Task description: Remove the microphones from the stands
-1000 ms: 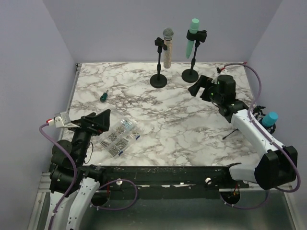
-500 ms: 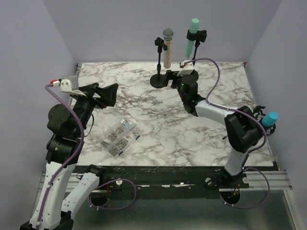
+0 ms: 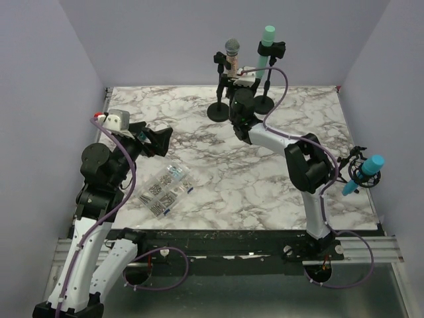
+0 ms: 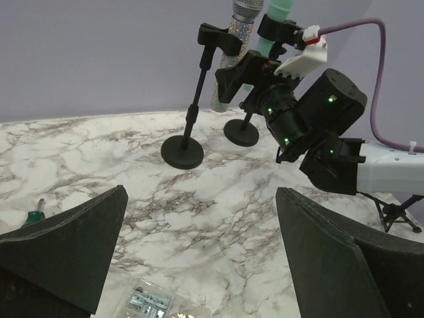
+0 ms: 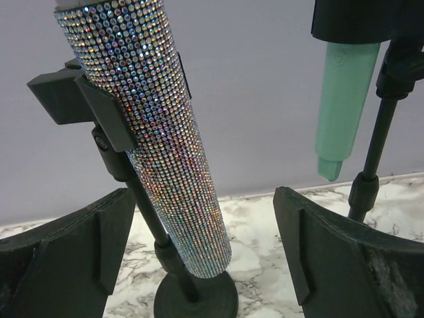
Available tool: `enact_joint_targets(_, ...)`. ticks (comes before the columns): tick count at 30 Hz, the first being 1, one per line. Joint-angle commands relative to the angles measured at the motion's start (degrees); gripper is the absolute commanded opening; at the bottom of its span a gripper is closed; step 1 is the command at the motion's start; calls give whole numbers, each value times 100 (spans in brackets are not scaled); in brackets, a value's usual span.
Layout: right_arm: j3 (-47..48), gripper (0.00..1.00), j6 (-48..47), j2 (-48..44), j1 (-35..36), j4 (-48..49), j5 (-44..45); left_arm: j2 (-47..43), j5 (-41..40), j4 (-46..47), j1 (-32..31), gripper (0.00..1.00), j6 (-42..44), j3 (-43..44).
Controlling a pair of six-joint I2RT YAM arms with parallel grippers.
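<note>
While the left jaws hang wide apart over the marbled tabletop (image 4: pixel 218 218) (a clear box of screws (image 3: pixel 165 189) lies just below them), the right jaws farther off also stand apart, framing the rhinestone microphone (image 5: pixel 165 132) just ahead, apparently not touching it. It sits upright in the clip of its black stand (image 5: pixel 142 205). To the right and beyond, a mint microphone (image 5: pixel 344 99) hangs in a second stand (image 5: pixel 379 132).

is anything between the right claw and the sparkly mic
Nothing. In the right wrist view only air separates the open right claw from the sparkly microphone clipped in its stand.
</note>
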Motion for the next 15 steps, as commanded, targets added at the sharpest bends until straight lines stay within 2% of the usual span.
enact_joint_targets(1,523,93,-391,480,3,142,196,-378,229,403,59,99,125,-209)
enact_joint_targets(5,968,88,-588,801,2,30,275,-388,259,413,103,98,93,-243)
enact_joint_targets(10,987,78,-803,958,2,323,374,-349,486,477,182,98,3,-269)
enact_joint_targets(15,1145,77,-912,1146,2,403,449,-330,633,512,211,99,-15,-272)
